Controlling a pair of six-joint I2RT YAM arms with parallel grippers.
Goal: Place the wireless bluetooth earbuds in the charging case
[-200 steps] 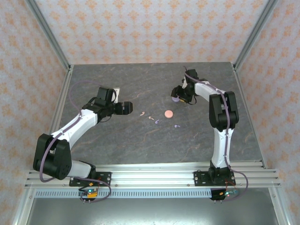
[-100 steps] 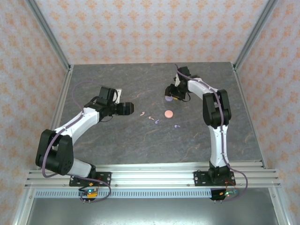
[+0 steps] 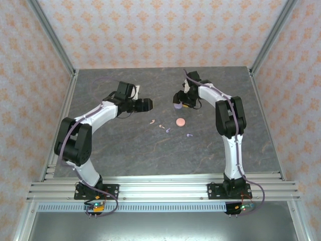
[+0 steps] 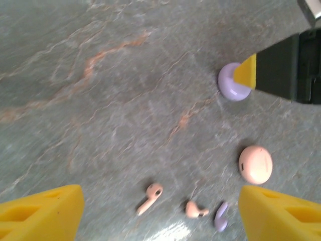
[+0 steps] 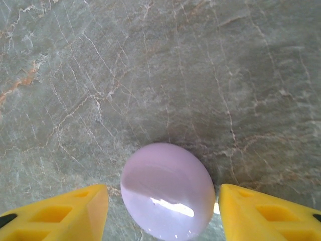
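Observation:
Two pale pink earbuds point(image 4: 149, 197) point(image 4: 195, 209) and a lilac earbud point(image 4: 220, 217) lie on the table between my left gripper's point(image 4: 160, 221) wide-apart yellow fingers point(image 4: 40, 213), which hover above them; it is open and holds nothing. From above they show as pink earbuds point(image 3: 152, 121) point(image 3: 161, 126), lilac earbud point(image 3: 168, 130) and a second lilac earbud point(image 3: 189, 135). The closed pink case point(image 3: 180, 122) lies beside them. My right gripper point(image 5: 163, 211) is open, its fingers point(image 5: 271, 211) flanking the closed lilac case point(image 5: 168, 191) with narrow gaps on both sides.
The grey stone-patterned table point(image 3: 125, 145) is fenced by aluminium rails and patterned walls. In the left wrist view the right gripper's yellow fingertip point(image 4: 246, 73) overlaps the lilac case point(image 4: 228, 88), just beyond the pink case point(image 4: 256, 164).
My left gripper has swung right and farther back, toward the table's middle. The right gripper has moved left, and the lilac case has shifted left with it.

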